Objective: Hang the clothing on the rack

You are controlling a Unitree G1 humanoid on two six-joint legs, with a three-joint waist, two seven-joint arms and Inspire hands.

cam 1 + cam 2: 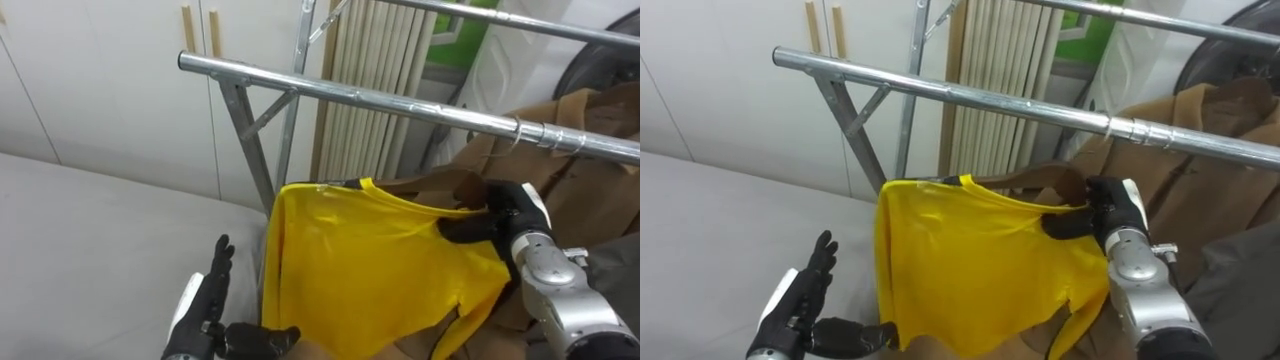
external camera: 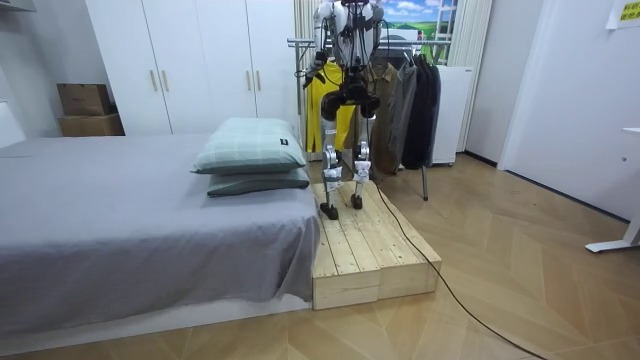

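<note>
A yellow shirt [image 1: 370, 265] hangs spread out just below the metal rail [image 1: 400, 105] of a clothes rack. My right hand [image 1: 495, 222] grips the shirt's upper right edge, near its collar, with curled fingers. At the lower left my left hand [image 1: 215, 315] is held up beside the shirt's left edge, fingers straight and thumb out, holding nothing. In the room view I stand on a wooden platform [image 2: 365, 245] facing the rack, the yellow shirt [image 2: 322, 95] before me.
A brown coat [image 1: 560, 160] hangs on the rail to the right, with dark clothes [image 2: 420, 95] beyond it. White wardrobe doors [image 1: 100, 80] stand behind the rack. A grey bed [image 2: 130, 220] with pillows [image 2: 250, 155] lies beside the platform.
</note>
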